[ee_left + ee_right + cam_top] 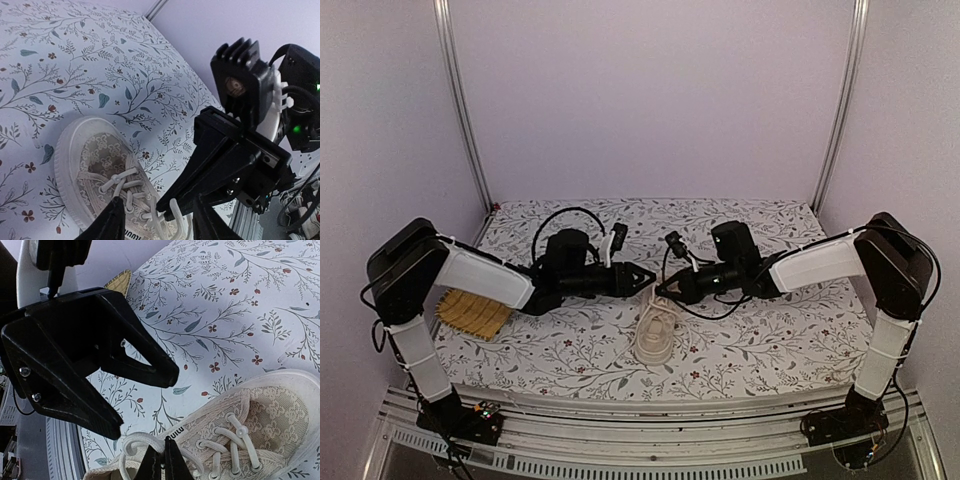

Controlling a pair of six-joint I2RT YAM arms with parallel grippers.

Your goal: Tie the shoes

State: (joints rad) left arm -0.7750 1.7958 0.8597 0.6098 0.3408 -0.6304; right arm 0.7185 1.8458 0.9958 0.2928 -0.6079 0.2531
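At the near table edge, arm bases: one bolted left, one right; both arms reach inward to the middle.
Table (770,340): covered in a floral-print cloth.
Mat (472,315): yellow woven, flat on the cloth at the left, partly under the left arm, well apart from the shoe.
Shoe (655,335): cream sneaker, upright on its sole near the table's centre, lying near-to-far just below both grippers.
Laces (227,440): pale, threaded through the eyelets; a loose loop (132,442) stands up by the shoe's opening.
Right gripper (162,462): clenched, tips together at the loop; a pinch on the lace cannot be confirmed.
Left gripper (642,277): jaws apart, over the laced part, facing the right gripper; nothing visibly gripped.
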